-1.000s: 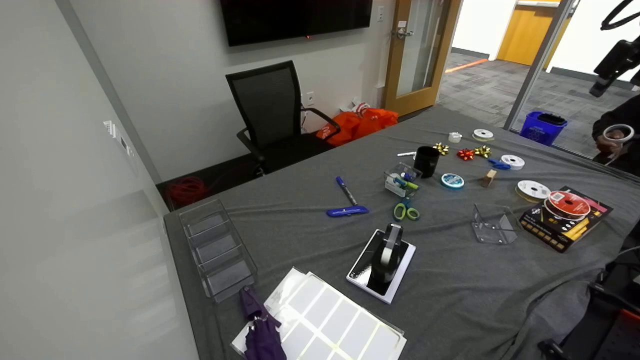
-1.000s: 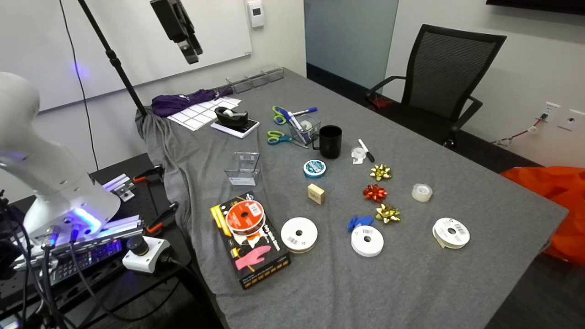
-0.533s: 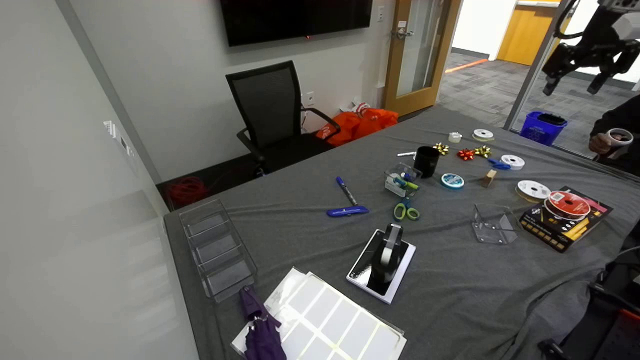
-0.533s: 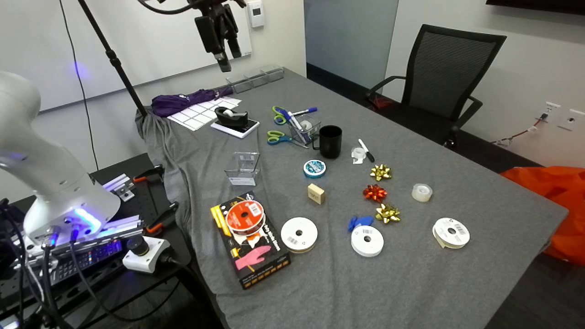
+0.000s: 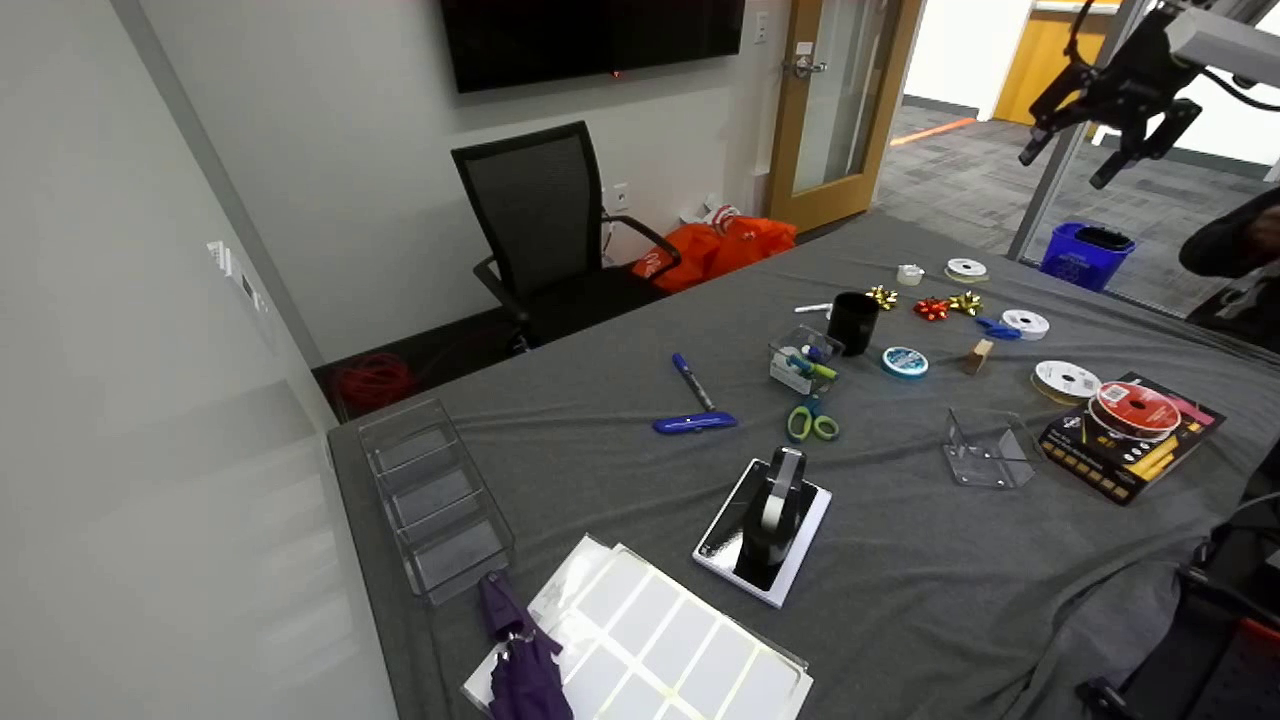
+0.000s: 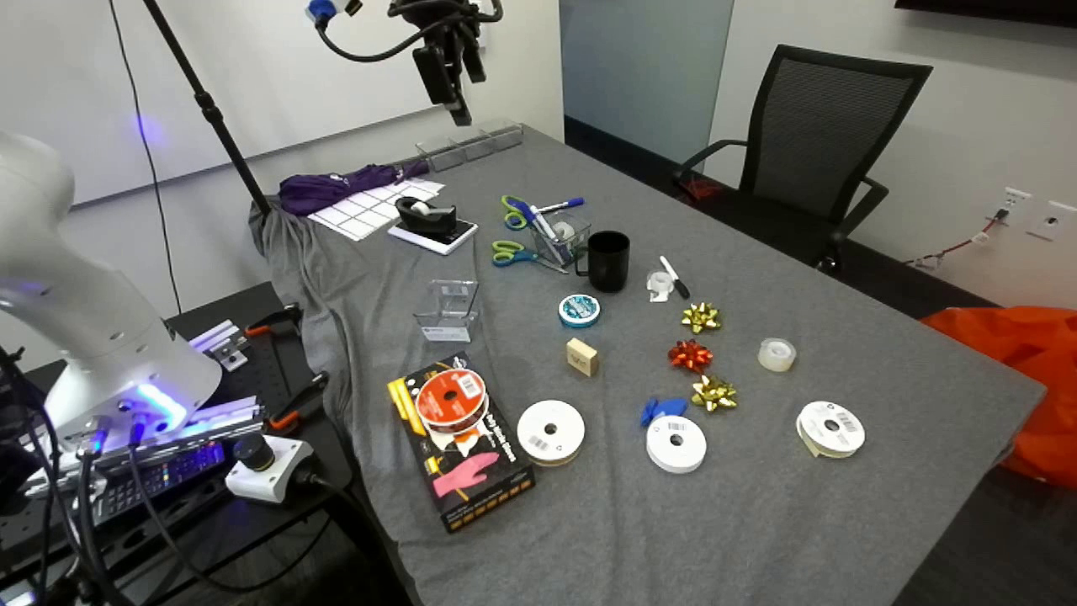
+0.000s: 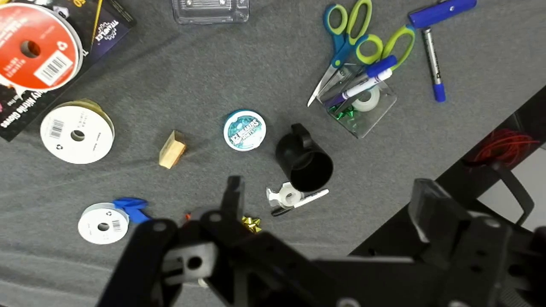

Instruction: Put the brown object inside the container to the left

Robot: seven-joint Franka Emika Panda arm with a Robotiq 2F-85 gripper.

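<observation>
The counter (image 6: 757,530) is all wrinkly gray cloth (image 6: 311,269), with a whiteboard (image 6: 278,101) behind one edge, a black mesh chair (image 6: 833,135) by the next edge round, and a white robot arm (image 6: 109,311) standing off the edge across from the chair. The gripper (image 5: 1064,168) hangs way up above the counter, fingers (image 7: 232,200) spread well apart; the wrist view shows the wide gap best.

Next size down, white gridded sheets (image 5: 655,640) lie near the whiteboard edge, purple umbrella (image 5: 527,660) partly on top. A clear divided tray (image 5: 437,505) sits right in the corner where the whiteboard edge meets the chair edge. Black glove box (image 6: 471,459) is by the robot's edge, red ribbon spool (image 6: 433,408) on it.

Then the black mug (image 6: 610,263), aka the container: upright, closer to the chair edge than the robot's edge, just beside a small clear bin (image 7: 375,118). A round mint tin (image 6: 580,310) lies near it. Three shiny bows (image 6: 690,358) are over toward the corner by the orange bag (image 6: 1014,370).

And the little guy, the brown wooden block (image 6: 582,357): it's down on the cloth, farther in from the chair edge than the mug, with the tin roughly between them.
</observation>
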